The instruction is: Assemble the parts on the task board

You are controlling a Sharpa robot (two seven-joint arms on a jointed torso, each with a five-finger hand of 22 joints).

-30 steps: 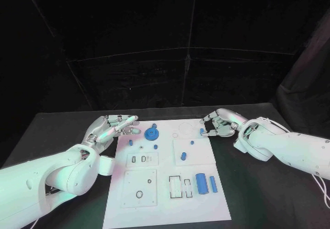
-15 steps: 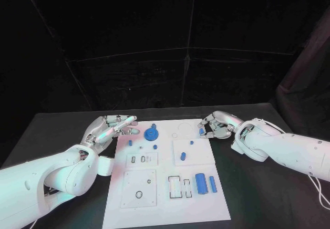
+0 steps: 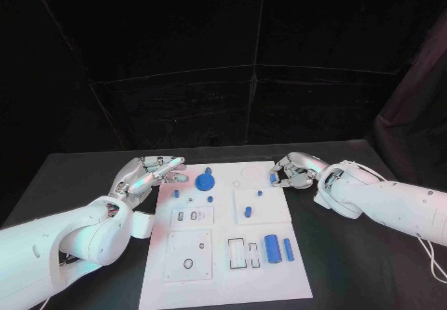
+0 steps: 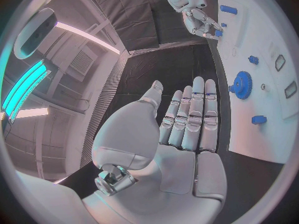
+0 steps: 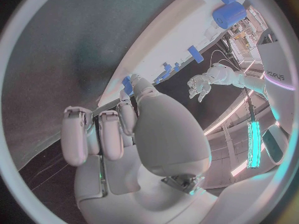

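Observation:
The white task board [image 3: 233, 284] lies in the middle of the black table. On it are a blue gear [image 3: 206, 180], small blue pegs [image 3: 249, 210] and a thick blue cylinder [image 3: 272, 248]. My left hand [image 3: 149, 172] hovers open beside the board's far left corner, its fingers straight and near the gear [image 4: 240, 84]. At the board's far right edge my right hand [image 3: 294, 173] is curled in. Its thumb and finger are around a small blue part [image 3: 273, 178], not yet gripping it; the same part [image 5: 127, 82] shows at the thumb tip in the right wrist view.
Two dark rectangular slots [image 3: 244, 252] and a raised plate with a round hole [image 3: 189, 262] sit on the board's near half. A thin blue pin [image 3: 289, 249] lies beside the cylinder. Black table [image 3: 363, 271] stretches to both sides of the board.
My right hand has sunk slightly and shifted a little toward the board's right edge, still curled around the small blue part. The left hand has barely moved.

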